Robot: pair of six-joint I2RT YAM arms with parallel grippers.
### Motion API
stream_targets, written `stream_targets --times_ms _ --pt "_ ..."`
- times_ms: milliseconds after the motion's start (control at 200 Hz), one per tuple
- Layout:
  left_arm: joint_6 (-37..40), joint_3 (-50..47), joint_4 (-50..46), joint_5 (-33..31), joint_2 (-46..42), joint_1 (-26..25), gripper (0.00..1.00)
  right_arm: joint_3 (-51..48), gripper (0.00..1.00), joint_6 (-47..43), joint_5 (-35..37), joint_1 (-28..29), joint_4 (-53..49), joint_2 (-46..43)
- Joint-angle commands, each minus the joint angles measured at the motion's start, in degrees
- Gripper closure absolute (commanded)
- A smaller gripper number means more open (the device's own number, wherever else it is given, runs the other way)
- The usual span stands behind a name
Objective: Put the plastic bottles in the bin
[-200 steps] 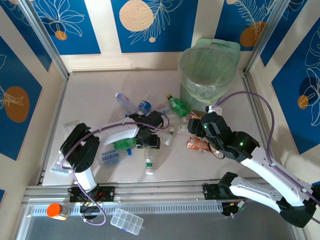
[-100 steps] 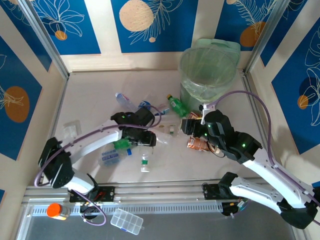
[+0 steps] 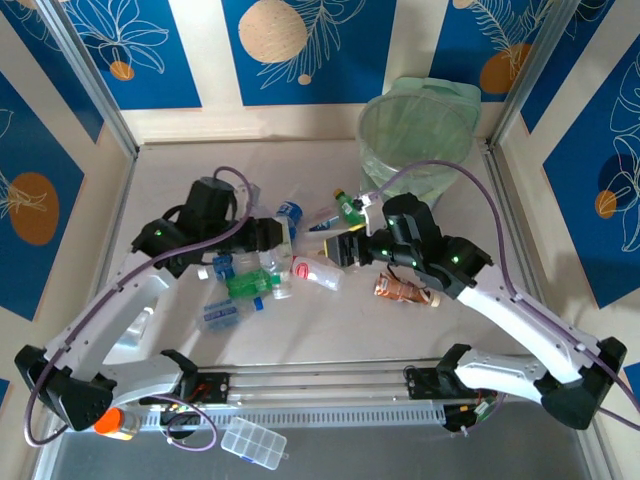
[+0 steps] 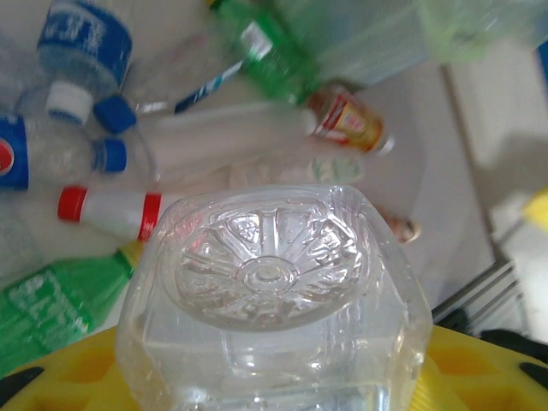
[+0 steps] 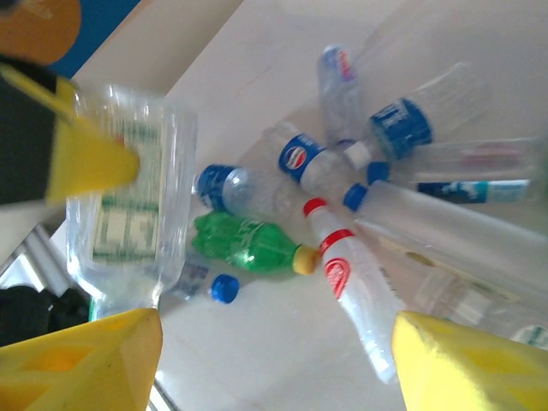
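Left wrist: clear bottle (image 4: 270, 282), star-ribbed base

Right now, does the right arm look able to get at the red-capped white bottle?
Probably yes: the right tool is open, facing the red-capped white bottle, whose top lies uncovered. The left tool, shut on a clear bottle, hangs off to one side; a green bottle lies close beside.

Blue wall panels (image 3: 130, 50) all round, white leaf sketches plus orange and cream discs on them, cream stripes (image 3: 210, 60) between. Silver frame posts (image 3: 95, 85) at the corners. Pale beige surface (image 3: 300, 165), evenly lit, metal rail (image 3: 320, 372) along its near edge.
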Motion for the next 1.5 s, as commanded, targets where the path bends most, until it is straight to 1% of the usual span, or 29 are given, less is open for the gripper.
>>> stream_targets --times_ms 0,75,125,260,370,460,565,655,795,995,1070,1381,1421,1491 --pt "-0.4 -1.7 10.4 10.3 -2.2 3.6 0.49 1.7 0.29 -0.9 -11.1 -2.2 2.7 2.3" --pt "-2.7 -3.1 17.2 14.9 -2.6 5.1 0.49 2.1 0.29 -0.8 -14.6 -2.3 4.3 3.9" --pt "-4.3 -4.2 22.3 17.9 -2.7 5.6 0.50 2.0 0.28 -0.8 -18.3 -2.6 6.2 4.6" --pt "-9.3 -7.6 35.8 22.8 -2.6 7.2 0.51 2.3 0.25 1.9 -33.1 -5.1 12.0 7.6" --pt "-15.9 -11.2 47.9 26.5 -1.7 8.4 0.54 2.7 0.20 5.3 -41.7 -7.3 17.2 9.5" --pt "-20.5 -13.3 57.2 29.1 -1.3 8.9 0.55 2.1 0.16 10.0 -46.5 -9.3 23.2 10.7" --pt "-22.8 -14.2 62.7 32.1 -0.7 8.9 0.55 0.1 0.15 18.8 -52.0 -12.3 34.6 12.0" --pt "-25.6 -15.0 67.7 34.2 -0.4 8.9 0.55 0.0 0.15 26.0 -55.8 -13.7 42.7 14.5" --pt "-26.4 -15.4 69.2 35.8 -0.1 8.9 0.56 2.1 0.16 30.8 -58.7 -13.4 47.5 18.1" --pt "-24.8 -15.5 67.2 36.5 -0.8 8.8 0.56 3.1 0.29 37.5 -60.2 -12.5 53.4 21.1" --pt "-23.4 -15.5 65.4 36.3 -1.1 8.7 0.56 2.8 0.30 39.1 -60.3 -12.2 55.3 21.1" --pt "-17.9 -15.0 58.7 35.2 -1.9 8.1 0.56 3.7 0.29 40.6 -60.4 -10.2 53.9 20.5" --pt "-17.2 -14.9 57.7 34.9 -2.0 7.9 0.56 4.0 0.30 40.3 -60.2 -9.9 53.1 20.4" --pt "-17.0 -14.9 57.4 34.7 -2.1 7.6 0.56 4.3 0.37 39.2 -59.7 -9.7 50.9 19.8"
